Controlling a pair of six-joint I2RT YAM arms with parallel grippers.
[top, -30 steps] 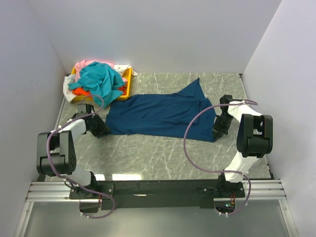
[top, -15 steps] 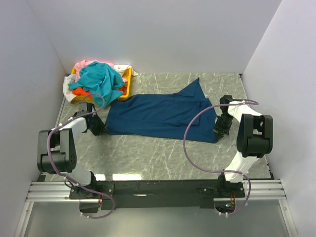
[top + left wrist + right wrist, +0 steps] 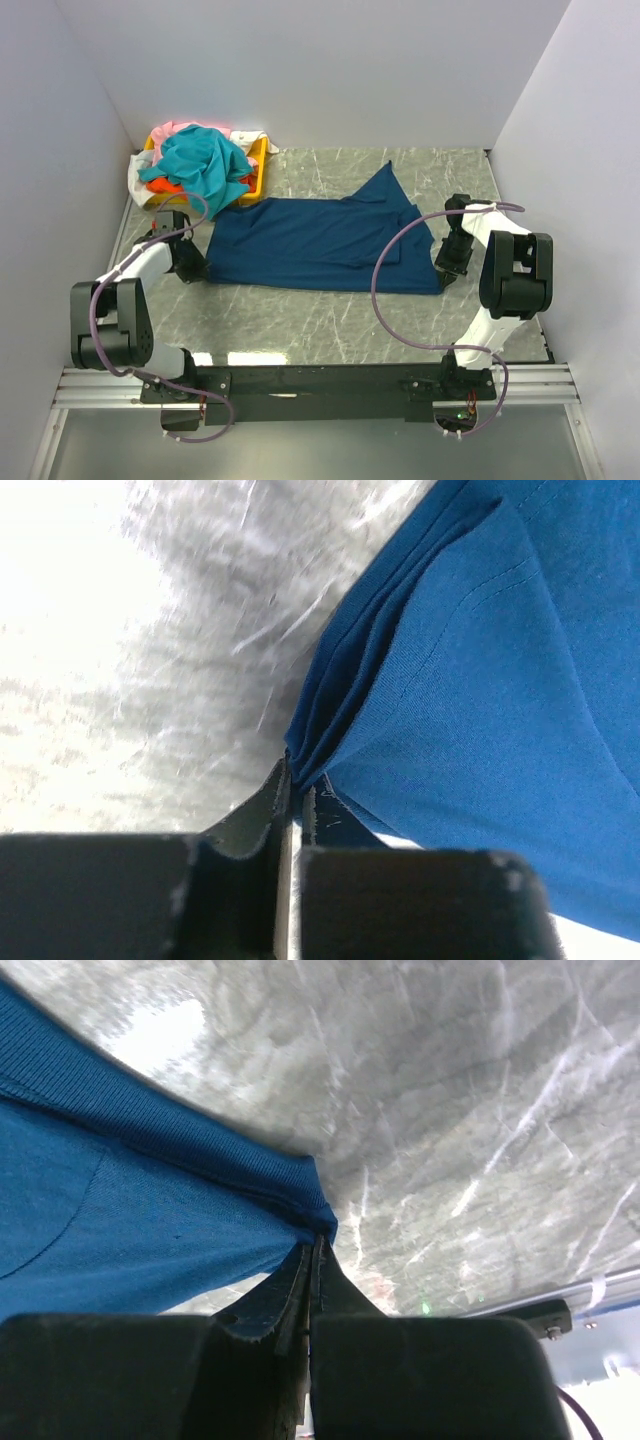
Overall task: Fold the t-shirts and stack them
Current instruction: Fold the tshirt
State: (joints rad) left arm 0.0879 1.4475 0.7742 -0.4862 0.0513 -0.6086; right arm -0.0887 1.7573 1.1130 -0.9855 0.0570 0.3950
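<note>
The navy blue t-shirt (image 3: 320,240) lies spread across the middle of the marble table, one sleeve pointing toward the back wall. My left gripper (image 3: 193,268) is shut on its near-left corner; the left wrist view shows bunched blue folds (image 3: 330,720) pinched between the fingertips of that gripper (image 3: 296,778). My right gripper (image 3: 447,274) is shut on the near-right corner, where the ribbed blue hem (image 3: 300,1185) runs into its closed tips (image 3: 318,1242). The teal t-shirt (image 3: 203,162) tops a heap with orange (image 3: 163,186), pink (image 3: 178,130) and white (image 3: 138,178) shirts.
The heap sits in a yellow tray (image 3: 259,166) in the back-left corner, against the left wall. White walls close in the table on three sides. A metal rail (image 3: 320,380) with both arm bases runs along the near edge.
Both grippers have shut on the navy shirt's near corners. The left gripper has pulled outward to the left, and the shirt's near edge now runs straighter and tauter between the two.
</note>
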